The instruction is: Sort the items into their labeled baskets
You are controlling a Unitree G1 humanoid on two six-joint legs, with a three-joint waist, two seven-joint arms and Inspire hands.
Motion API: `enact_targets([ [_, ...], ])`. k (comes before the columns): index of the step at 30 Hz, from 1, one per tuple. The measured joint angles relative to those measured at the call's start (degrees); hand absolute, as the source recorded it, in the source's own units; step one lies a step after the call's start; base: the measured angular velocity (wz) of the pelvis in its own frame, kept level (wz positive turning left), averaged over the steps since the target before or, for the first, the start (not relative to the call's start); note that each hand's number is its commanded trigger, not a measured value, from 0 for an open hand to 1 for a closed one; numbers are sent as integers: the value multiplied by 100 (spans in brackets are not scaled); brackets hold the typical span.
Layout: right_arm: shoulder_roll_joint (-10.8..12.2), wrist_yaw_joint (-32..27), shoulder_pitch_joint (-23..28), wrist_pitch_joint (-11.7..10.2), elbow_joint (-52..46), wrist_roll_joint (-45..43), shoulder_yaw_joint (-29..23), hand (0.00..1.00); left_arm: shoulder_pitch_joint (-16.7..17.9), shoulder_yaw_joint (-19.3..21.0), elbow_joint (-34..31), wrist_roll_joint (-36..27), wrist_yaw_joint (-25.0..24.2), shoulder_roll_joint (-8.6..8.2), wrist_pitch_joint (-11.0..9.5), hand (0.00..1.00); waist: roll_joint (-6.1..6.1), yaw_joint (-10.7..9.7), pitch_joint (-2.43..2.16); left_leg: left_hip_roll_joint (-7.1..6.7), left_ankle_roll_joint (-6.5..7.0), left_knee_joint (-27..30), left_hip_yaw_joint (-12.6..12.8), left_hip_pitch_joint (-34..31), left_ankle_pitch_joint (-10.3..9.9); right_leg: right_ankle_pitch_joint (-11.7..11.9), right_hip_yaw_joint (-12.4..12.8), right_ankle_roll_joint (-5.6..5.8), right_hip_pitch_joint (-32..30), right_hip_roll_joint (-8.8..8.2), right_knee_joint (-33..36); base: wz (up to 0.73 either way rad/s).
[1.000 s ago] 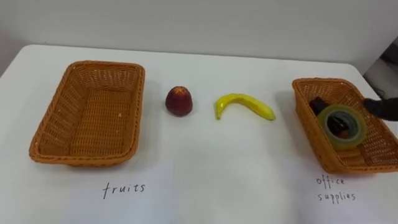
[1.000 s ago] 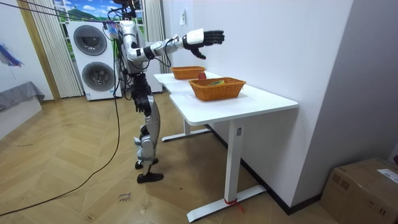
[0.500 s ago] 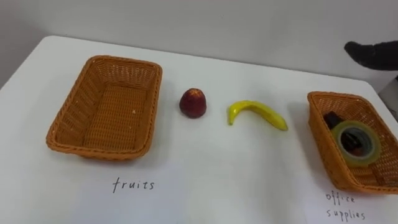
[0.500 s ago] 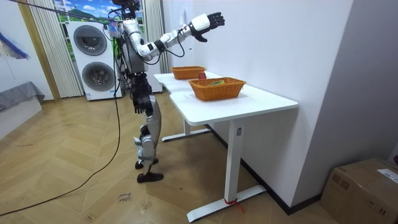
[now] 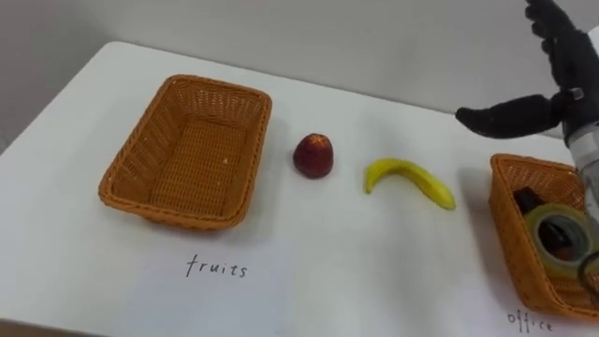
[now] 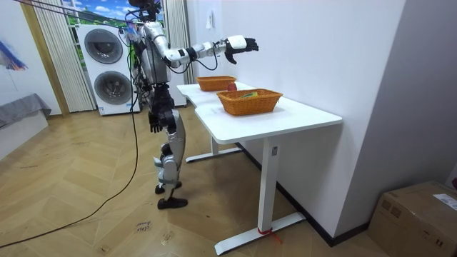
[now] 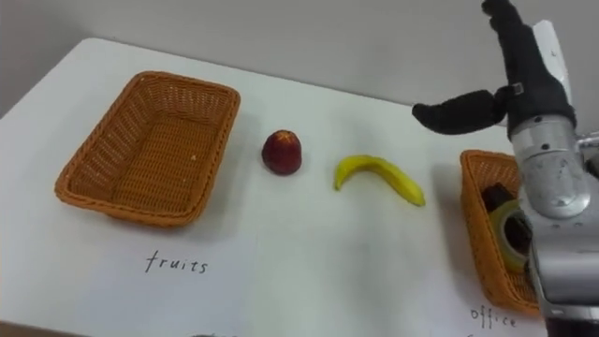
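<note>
An empty wicker fruit basket (image 5: 245, 159) sits at the table's left above a handwritten "fruits" label (image 5: 217, 268). A red apple (image 5: 314, 155) and a yellow banana (image 5: 409, 178) lie on the bare table between the baskets. At the right, the office supplies basket (image 5: 505, 234) holds a roll of tape (image 5: 560, 239) and a dark item (image 5: 529, 199). My right hand (image 5: 554, 54) is open and raised in the air above the table's far right, thumb pointing left, holding nothing. My left hand (image 6: 155, 123) hangs by my side.
I stand at the long side of a white table (image 6: 285, 118) that is set against a wall. Two stacked washing machines (image 6: 107, 64) stand behind me. Bare tabletop lies in front of the fruit and around the labels.
The head camera has panned left, so the whole scene sits further right. My right hand left the office supplies basket, moved sideways and is now about as high as before, still open.
</note>
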Motion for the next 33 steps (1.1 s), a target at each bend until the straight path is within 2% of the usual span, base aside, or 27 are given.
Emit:
enact_targets([
  [2, -108, 116, -49, 0, 252, -29, 201, 0, -25, -78, 5, 3, 1, 36, 0, 0, -78, 96, -6, -10, 0, 10, -50, -84, 0, 2, -23, -1, -53, -7, 2, 12],
  [4, -109, 136, -261, 1, 570, -51, 455, 0, -126, -96, 12, -2, 0, 64, 3, 0, -137, 157, 13, -12, 2, 112, -74, -265, -1, 8, -30, -9, -173, -5, -11, 8],
  [6, -108, 180, -456, -2, 808, -32, 662, 0, -191, -140, 47, 2, -1, 117, -9, 0, -148, 189, 18, -3, 1, 187, -84, -403, -1, 24, -33, -32, -254, 2, -31, 5],
  [12, -108, 180, -719, -123, 1357, 218, 888, 0, -342, -424, 79, -3, -47, 253, -16, 0, -101, 320, 51, 38, 1, 361, -90, -736, 2, 112, -20, -69, -498, 21, -81, 1],
  [16, -109, 205, -736, -127, 1490, 159, 1093, 0, -411, -513, 86, 6, -44, 255, -18, 0, -82, 318, 65, 46, 1, 370, -89, -844, 2, 134, -48, -74, -582, 18, -79, 0],
  [21, -130, 267, -744, -147, 1597, -54, 1216, 0, -494, -667, 79, 5, -34, 255, -46, 0, -88, 301, 60, 49, 1, 388, -82, -950, 2, 139, -109, -77, -682, 12, -81, 0],
  [29, -133, 283, -882, -223, 1826, -287, 1216, 0, -496, -751, 80, 4, 37, 251, -68, 0, -42, 300, 86, 62, 0, 462, -83, -965, 1, 139, -131, -76, -686, 4, -93, 0],
  [33, -133, 284, -882, -222, 1841, -324, 1216, 0, -495, -747, 78, 8, 41, 248, -52, 0, -8, 300, 77, 66, 0, 462, -76, -957, 1, 141, -132, -79, -681, 9, -88, 0],
])
